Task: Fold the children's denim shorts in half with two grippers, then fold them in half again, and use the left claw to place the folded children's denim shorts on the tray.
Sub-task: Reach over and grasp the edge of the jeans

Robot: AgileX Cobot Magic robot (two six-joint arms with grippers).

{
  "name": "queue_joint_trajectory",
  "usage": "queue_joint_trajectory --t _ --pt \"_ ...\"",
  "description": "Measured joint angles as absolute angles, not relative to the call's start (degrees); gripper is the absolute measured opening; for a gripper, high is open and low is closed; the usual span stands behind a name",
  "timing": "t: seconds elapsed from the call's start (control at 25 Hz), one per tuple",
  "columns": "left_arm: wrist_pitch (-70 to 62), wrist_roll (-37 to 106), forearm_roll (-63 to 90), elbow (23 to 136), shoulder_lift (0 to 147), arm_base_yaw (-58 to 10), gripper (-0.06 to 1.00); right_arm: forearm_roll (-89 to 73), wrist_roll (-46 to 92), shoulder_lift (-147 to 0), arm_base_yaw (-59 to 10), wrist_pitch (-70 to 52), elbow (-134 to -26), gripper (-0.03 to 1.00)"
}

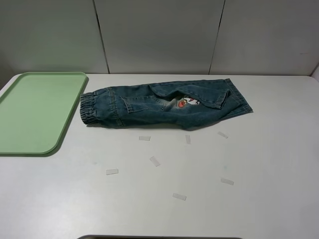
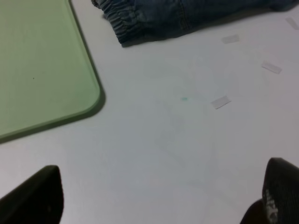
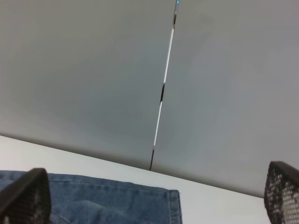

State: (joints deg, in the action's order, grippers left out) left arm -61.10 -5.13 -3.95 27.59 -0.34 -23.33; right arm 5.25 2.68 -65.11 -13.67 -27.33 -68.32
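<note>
One shorts (image 1: 164, 105) lies just beside one tray (image 1: 35, 109), seven tape bits (image 1: 155, 161) farther off. Left gripper (image 2: 159, 198) and right gripper (image 3: 154, 196) both gape, empty.

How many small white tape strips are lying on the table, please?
7 white tape strips: three just before the blue denim shorts, four scattered nearer the camera; the shorts may hide more.

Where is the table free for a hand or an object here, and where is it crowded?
Free: the whole tray; the table right of the shorts; the near left corner by the tray. Crowded: tape strips scattered in front of the shorts.
</note>
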Motion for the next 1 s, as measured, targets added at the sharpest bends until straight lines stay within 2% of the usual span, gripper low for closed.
queue_joint_trajectory --t 0.2,0.44,1.0 --pt "-61.1 -5.1 -3.9 27.6 -0.3 -23.1 0.84 5.3 2.7 -65.1 -13.7 -27.3 -68.3 0.69" --pt "-61.1 -5.1 -3.9 27.6 -0.3 -18.2 0.84 5.1 2.7 -65.1 -13.7 -27.3 -68.3 0.69" --pt "-61.1 -5.0 -3.9 27.6 -0.3 -17.8 0.84 1.0 2.4 -65.1 -13.7 -30.1 -68.3 0.69"
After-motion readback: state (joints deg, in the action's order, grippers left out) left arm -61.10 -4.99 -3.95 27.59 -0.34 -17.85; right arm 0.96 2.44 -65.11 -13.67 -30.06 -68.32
